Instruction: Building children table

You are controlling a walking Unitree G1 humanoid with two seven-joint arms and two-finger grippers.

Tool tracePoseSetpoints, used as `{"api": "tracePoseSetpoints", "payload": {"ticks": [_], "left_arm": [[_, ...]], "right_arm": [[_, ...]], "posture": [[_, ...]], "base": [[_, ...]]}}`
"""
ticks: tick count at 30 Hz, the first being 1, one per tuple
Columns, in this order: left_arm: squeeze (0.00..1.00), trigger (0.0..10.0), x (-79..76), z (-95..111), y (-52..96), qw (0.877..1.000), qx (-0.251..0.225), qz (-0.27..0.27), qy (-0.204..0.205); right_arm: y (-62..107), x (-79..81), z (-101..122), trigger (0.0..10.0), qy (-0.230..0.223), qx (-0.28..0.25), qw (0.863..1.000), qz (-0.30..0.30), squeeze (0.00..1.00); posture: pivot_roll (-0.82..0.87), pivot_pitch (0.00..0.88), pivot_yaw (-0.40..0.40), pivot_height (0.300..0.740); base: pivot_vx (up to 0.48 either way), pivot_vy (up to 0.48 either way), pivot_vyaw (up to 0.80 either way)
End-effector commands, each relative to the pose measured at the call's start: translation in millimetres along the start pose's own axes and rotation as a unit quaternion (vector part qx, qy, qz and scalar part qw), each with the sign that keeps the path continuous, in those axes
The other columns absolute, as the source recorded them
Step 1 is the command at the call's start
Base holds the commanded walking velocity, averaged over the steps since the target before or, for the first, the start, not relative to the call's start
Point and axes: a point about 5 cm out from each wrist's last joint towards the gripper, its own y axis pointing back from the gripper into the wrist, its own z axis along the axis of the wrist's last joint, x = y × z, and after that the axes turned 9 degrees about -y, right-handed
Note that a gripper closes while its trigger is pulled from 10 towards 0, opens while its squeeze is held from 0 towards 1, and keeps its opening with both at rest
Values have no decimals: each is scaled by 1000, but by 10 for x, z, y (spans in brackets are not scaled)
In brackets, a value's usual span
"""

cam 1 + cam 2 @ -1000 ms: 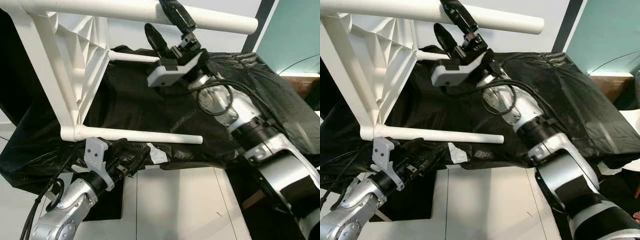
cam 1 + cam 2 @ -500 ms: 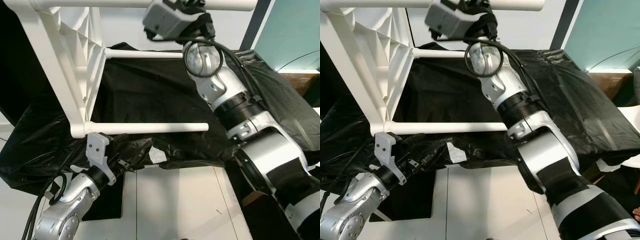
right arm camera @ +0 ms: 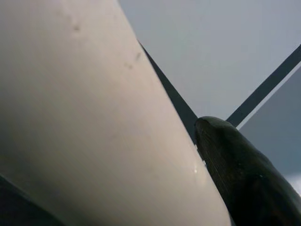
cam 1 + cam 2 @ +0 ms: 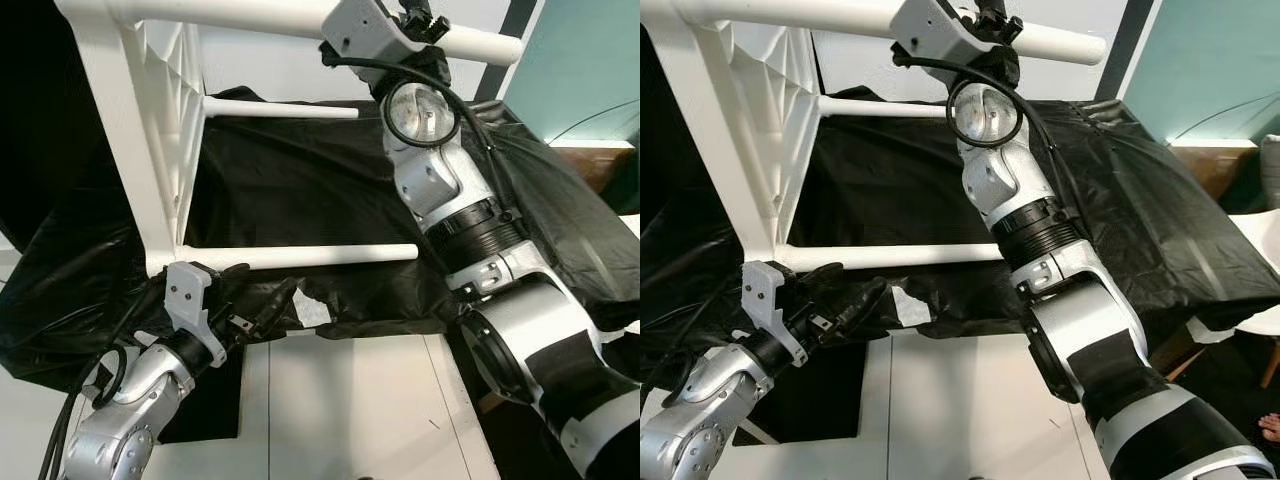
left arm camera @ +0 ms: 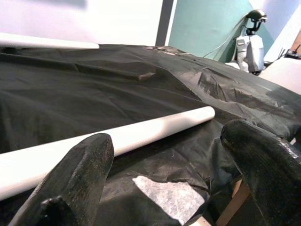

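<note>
Right hand (image 4: 425, 12) grips the top leg (image 4: 240, 15) of the tipped white children's table (image 4: 135, 150) over a black-draped surface (image 4: 300, 180); left hand (image 5: 164, 174), open and empty, waits beneath the lower leg (image 4: 300, 257). Next, likely, righting it steadily.

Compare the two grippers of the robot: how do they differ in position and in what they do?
The right gripper is raised high at the top leg of the white table frame and grips it; the left gripper is low, beside the lowest leg, over the black sheet. The left gripper's fingers are open and hold nothing. Both have black fingers on silver arms.
</note>
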Motion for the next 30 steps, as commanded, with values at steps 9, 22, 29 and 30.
{"api": "tracePoseSetpoints", "payload": {"ticks": [9, 22, 29, 30], "left_arm": [[0, 10000, -44, 7, -33, 999, -9, -35, 8], [0, 10000, -39, 44, -37, 999, -16, -42, 14], [0, 10000, -28, 51, -3, 999, -12, -41, 12], [0, 10000, -18, 55, 17, 999, -8, -41, 9]], "right_arm": [[22, -972, -8, 10000, -312, -7, 932, -183, 0], [433, -1267, -638, 10000, -330, 51, 914, -231, 0], [741, -1162, -1040, 10000, -314, 114, 909, -250, 0], [898, -1153, -1252, 10000, -315, 148, 897, -274, 0]], "posture": [[-36, 0, -22, 740], [-34, 0, -1, 740], [-16, 0, 9, 740], [-8, 0, 12, 740]], "base": [[0, 0, 0], [0, 0, 0], [0, 0, 0], [0, 0, 0]]}}
